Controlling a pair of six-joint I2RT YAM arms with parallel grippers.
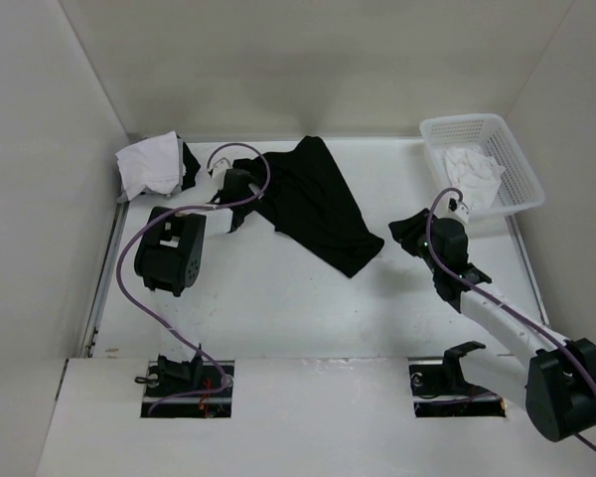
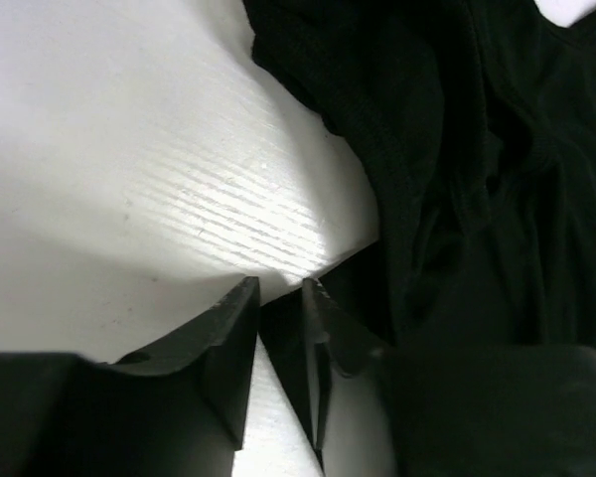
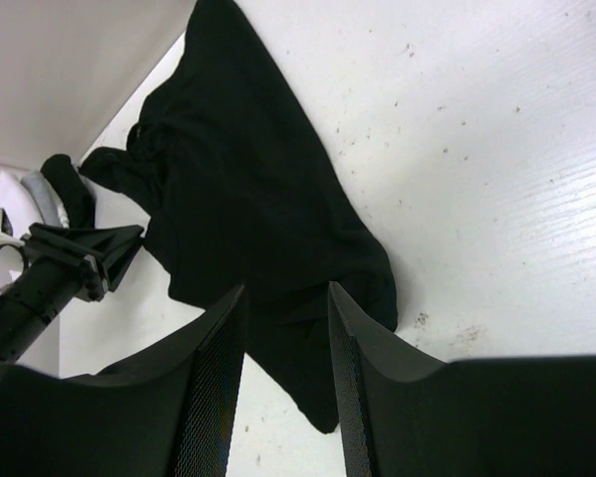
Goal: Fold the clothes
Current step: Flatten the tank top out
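A large black garment (image 1: pixel 313 204) of the clothes lies spread across the table's middle, running from the back down to the right. My left gripper (image 1: pixel 248 189) sits at its left edge. In the left wrist view the jaws (image 2: pixel 278 288) stand a narrow gap apart, just beside the dark fabric (image 2: pixel 477 149); a dark wedge between the tips may be cloth or shadow. My right gripper (image 1: pixel 405 234) hovers right of the garment's lower corner. It is open (image 3: pixel 286 293) with nothing between its fingers, and the black cloth (image 3: pixel 238 169) lies beyond them.
A pile of white and dark clothes (image 1: pixel 149 164) rests at the back left corner. A white lattice basket (image 1: pixel 517 164) at the back right holds a white garment (image 1: pixel 474 169). White walls enclose the table on three sides.
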